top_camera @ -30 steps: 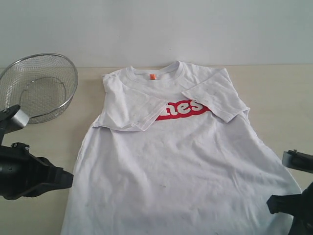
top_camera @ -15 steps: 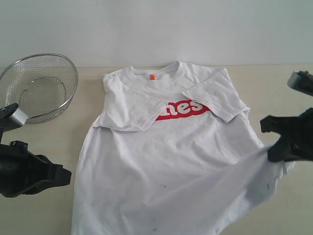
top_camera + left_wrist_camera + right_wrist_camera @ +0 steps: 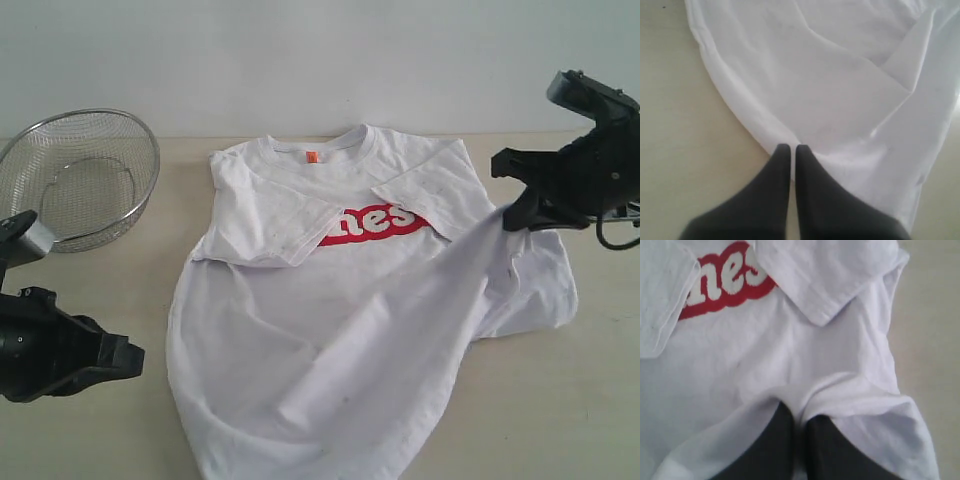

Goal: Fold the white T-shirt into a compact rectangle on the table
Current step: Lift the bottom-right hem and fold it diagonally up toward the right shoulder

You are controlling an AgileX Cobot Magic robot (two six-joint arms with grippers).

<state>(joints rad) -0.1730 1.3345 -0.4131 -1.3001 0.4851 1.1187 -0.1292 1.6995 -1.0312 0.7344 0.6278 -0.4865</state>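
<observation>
Right pincer (image 3: 799, 416) clamps white T-shirt (image 3: 790, 355); exterior alone shows basket (image 3: 100, 215).

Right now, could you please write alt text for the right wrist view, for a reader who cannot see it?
The right gripper, jaws shut, pinches a raised fold of the white T-shirt. Beyond it lie a folded-in sleeve and red lettering; the table shows alongside.
</observation>
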